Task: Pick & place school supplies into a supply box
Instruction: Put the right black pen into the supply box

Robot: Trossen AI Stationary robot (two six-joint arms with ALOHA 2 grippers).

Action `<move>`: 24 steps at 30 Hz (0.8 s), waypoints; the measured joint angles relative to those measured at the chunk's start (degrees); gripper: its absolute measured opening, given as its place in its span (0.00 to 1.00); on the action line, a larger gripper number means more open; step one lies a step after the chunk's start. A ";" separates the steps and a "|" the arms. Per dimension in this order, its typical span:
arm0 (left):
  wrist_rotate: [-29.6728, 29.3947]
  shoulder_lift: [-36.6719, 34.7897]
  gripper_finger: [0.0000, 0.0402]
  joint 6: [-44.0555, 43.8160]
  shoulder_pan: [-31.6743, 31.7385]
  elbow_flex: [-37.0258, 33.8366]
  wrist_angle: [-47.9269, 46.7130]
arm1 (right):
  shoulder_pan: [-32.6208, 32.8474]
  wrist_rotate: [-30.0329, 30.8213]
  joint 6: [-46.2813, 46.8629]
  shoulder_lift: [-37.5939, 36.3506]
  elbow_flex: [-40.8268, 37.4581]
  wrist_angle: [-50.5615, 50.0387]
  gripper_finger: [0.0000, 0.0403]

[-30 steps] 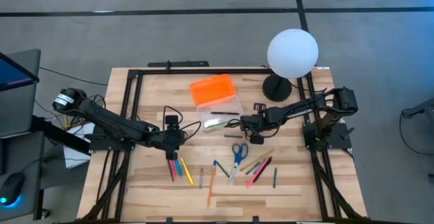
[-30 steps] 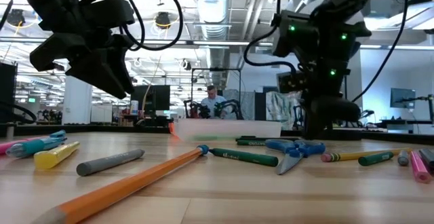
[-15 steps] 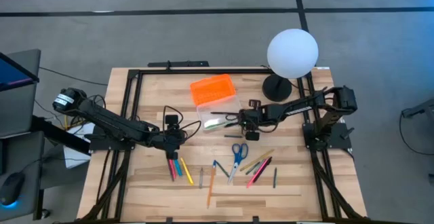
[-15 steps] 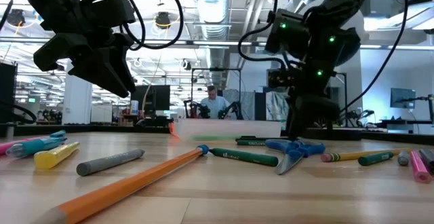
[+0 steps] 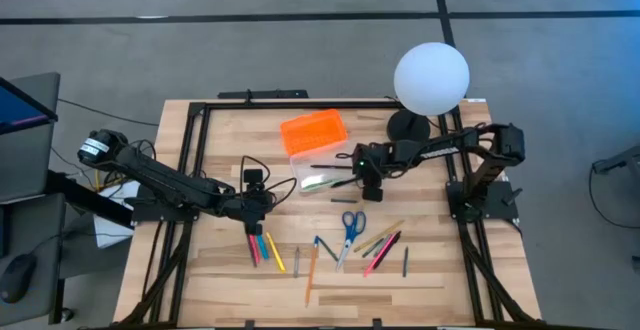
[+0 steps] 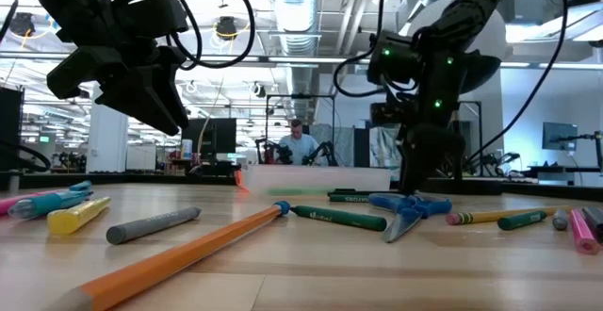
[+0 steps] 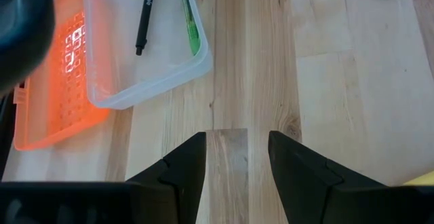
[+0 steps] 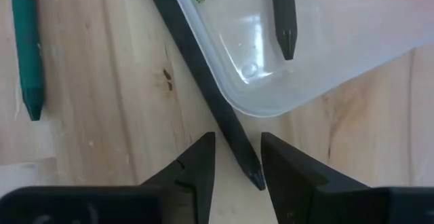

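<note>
Wooden planks make up the table [image 5: 220, 270], framed by black rails, with grey floor around it and an office hall behind in the low view, where a person sits far off. At the table's far right stands a white globe lamp [image 5: 431, 75] on a dark base. The supply box [image 5: 322, 166], a clear tray with its orange lid [image 5: 313, 131] lying open beside it, sits near the middle; two items lie inside it, a black pen [image 7: 145, 15] and a green marker [image 7: 189, 19].

The right fingers [image 8: 236, 157] hang over the box's near corner, apart, with a thin black pencil [image 8: 203, 88] lying on the table between them, its length running under the box's rounded corner. Whether they touch the pencil cannot be told. A second ago this gripper [image 5: 362, 167] was already beside the box; it has since shifted only slightly.

The left fingers [image 7: 236, 164] stand open over bare wood, holding nothing, near the box, and have not moved.

Along the near edge lie the remaining supplies: one pair of scissors and about a dozen pens, pencils and markers, with a pink-and-yellow cluster [image 5: 262, 249] under the left arm and a long orange pencil [image 6: 170, 258] closest to the low camera.
</note>
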 joint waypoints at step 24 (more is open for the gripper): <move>-0.02 0.00 0.39 2.01 0.00 0.00 0.00 | 14.17 1.98 19.96 -1.13 -2.41 -12.40 0.07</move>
